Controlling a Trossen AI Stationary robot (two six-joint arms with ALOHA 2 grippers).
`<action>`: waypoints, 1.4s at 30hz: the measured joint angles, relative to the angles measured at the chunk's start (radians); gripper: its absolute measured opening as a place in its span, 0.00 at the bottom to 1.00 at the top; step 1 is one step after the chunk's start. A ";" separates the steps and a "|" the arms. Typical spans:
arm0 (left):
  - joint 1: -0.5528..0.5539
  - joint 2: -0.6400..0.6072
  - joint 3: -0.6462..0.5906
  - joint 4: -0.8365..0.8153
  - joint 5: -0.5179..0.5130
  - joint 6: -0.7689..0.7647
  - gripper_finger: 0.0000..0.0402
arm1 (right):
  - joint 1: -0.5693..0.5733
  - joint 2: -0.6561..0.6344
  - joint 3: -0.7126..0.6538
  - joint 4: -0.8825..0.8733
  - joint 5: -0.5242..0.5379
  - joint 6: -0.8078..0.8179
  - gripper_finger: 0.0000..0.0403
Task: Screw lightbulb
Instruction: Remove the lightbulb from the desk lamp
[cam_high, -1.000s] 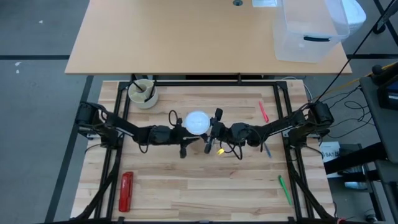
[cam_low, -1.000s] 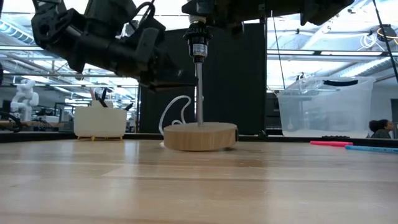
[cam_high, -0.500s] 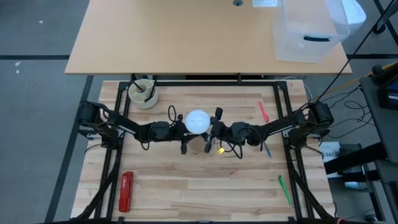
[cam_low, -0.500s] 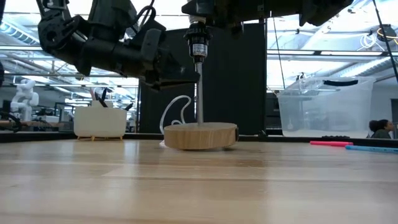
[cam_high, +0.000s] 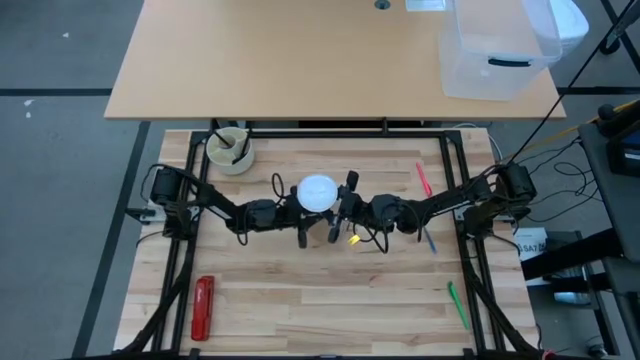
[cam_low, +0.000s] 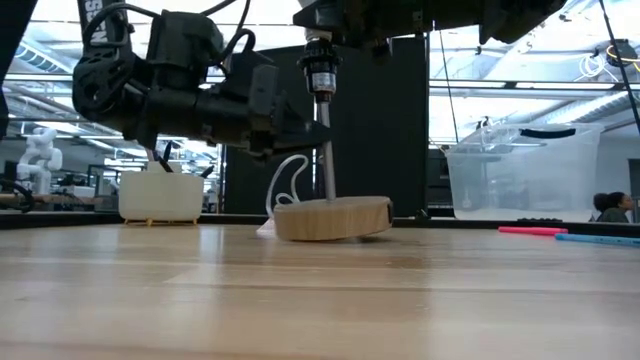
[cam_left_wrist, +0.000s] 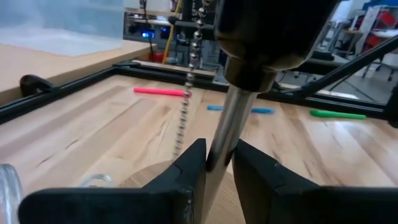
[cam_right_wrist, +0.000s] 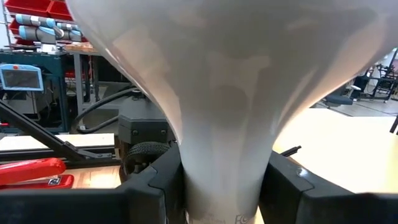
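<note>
High view: the frosted white mushroom-shaped lightbulb (cam_high: 318, 193) is seen at the table's middle, directly between the two claws, with the left gripper (cam_high: 297, 203) just to one side of it and the right gripper (cam_high: 339, 207) just to the other.

In the right wrist view, the bulb's tapering white neck (cam_right_wrist: 227, 155) is clasped between that claw's two dark fingers (cam_right_wrist: 155, 186), so the right claw is clenched on the lightbulb. In the left wrist view, the left claw's fingers (cam_left_wrist: 186, 171) are closed on the slim silvery metal post (cam_left_wrist: 227, 134) that rises below a dark socket housing (cam_left_wrist: 267, 37); a beaded pull chain (cam_left_wrist: 185, 99) hangs just beside the post.

In the low view, the round pale wooden base disc (cam_low: 335, 217) is seen tilted, one edge lifted off the wooden tabletop (cam_low: 320, 300), with the post standing out of it and a white cord (cam_low: 285, 190) looping just behind.

The step in hand is judged to be the seating and threading of the bulb into the socket while the stand is steadied. For the next move, the stand would likely need to be held firm and level, and the bulb turned about its own axis, so that cross-threading is avoided.
</note>
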 joint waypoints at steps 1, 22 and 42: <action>0.001 0.000 0.002 -0.002 -0.004 0.005 0.19 | 0.000 0.000 0.000 0.000 0.000 -0.001 0.36; 0.003 -0.002 0.007 -0.039 0.035 0.049 0.07 | -0.006 0.000 0.000 -0.019 -0.009 -0.019 0.36; 0.008 -0.004 0.008 -0.089 0.253 0.090 0.07 | -0.065 -0.109 0.002 -0.282 -0.363 -0.026 0.37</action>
